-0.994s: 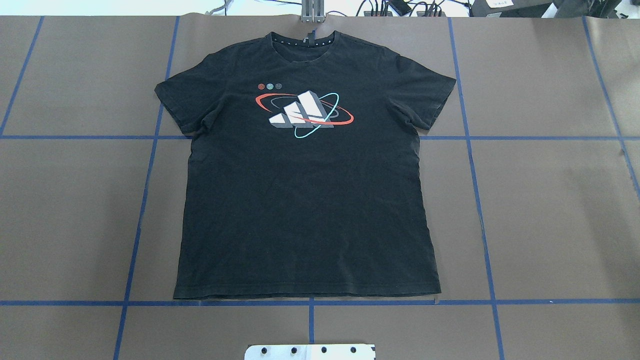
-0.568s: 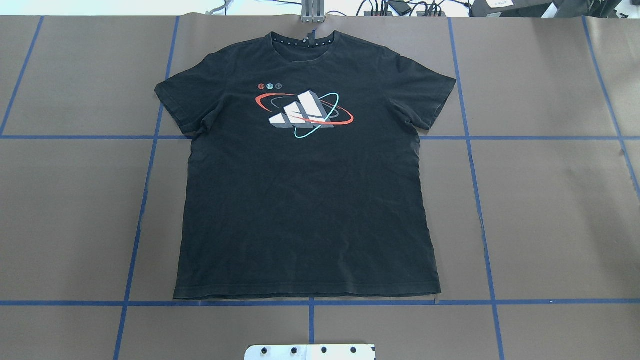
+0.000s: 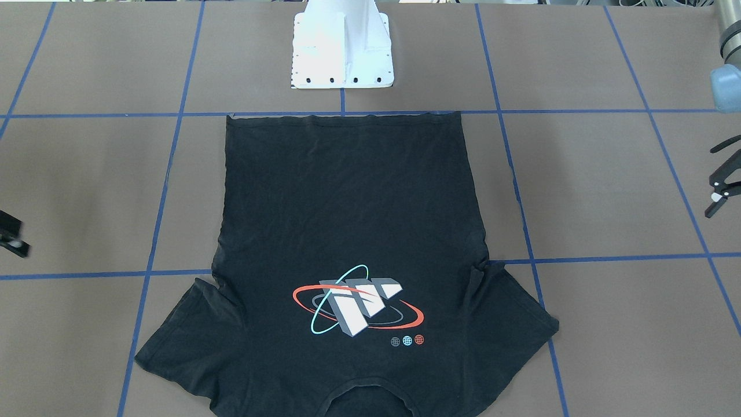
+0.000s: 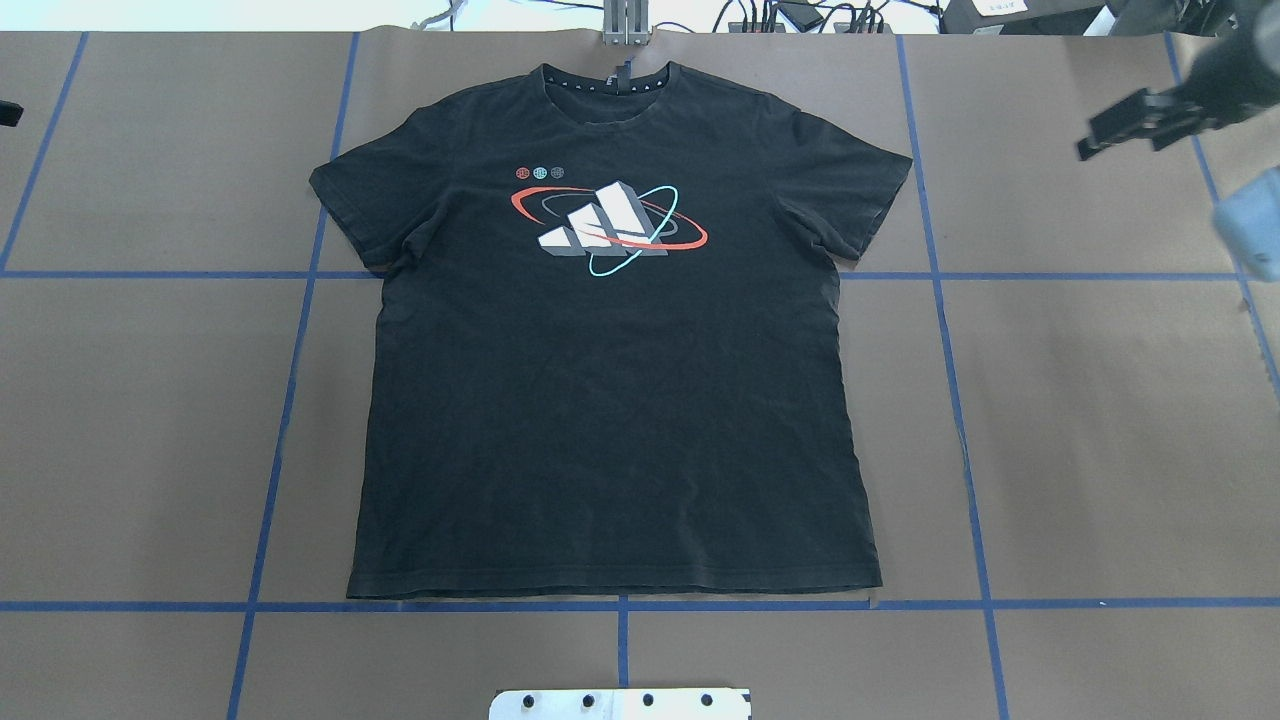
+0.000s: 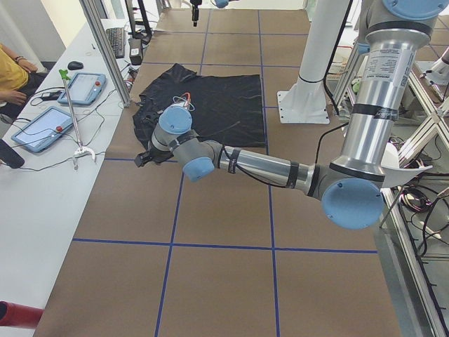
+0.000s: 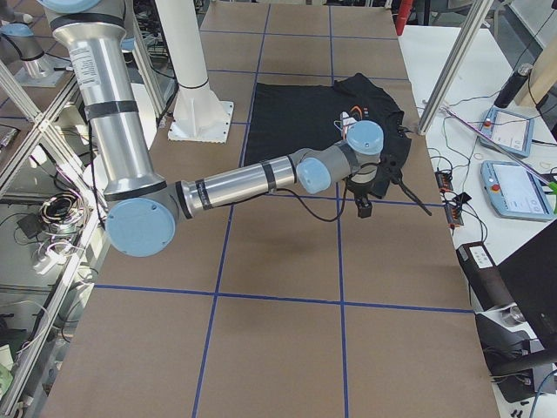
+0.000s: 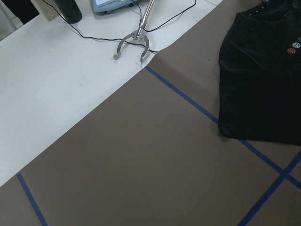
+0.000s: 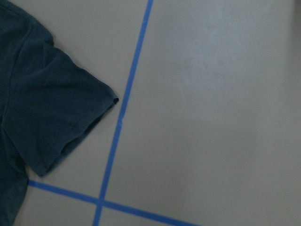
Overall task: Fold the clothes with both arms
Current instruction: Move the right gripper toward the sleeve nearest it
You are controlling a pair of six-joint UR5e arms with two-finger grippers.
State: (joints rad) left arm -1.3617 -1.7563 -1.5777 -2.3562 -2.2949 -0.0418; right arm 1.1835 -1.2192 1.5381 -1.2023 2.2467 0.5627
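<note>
- Shirt first: the black T-shirt [image 4: 610, 400] lies flat and graphic up, midway between my two hands and touching neither. It is spread out so that either hand can reach a sleeve.
- The right gripper [image 4: 1135, 128] hangs over bare table [image 4: 1100, 420], with the right sleeve [image 8: 61, 117] just inboard of it. Its fingers look apart and hold nothing, which I judge is readiness to pinch fabric.
- The left gripper [image 3: 715, 176] mirrors it on the far side of the shirt, jaws spread and empty. The left sleeve [image 7: 235, 108] lies inboard of it, towards the other hand.
- Both hands sit off the sleeve end, not the hem, so I expect a first grasp there.
- Nothing is folded yet.
</note>
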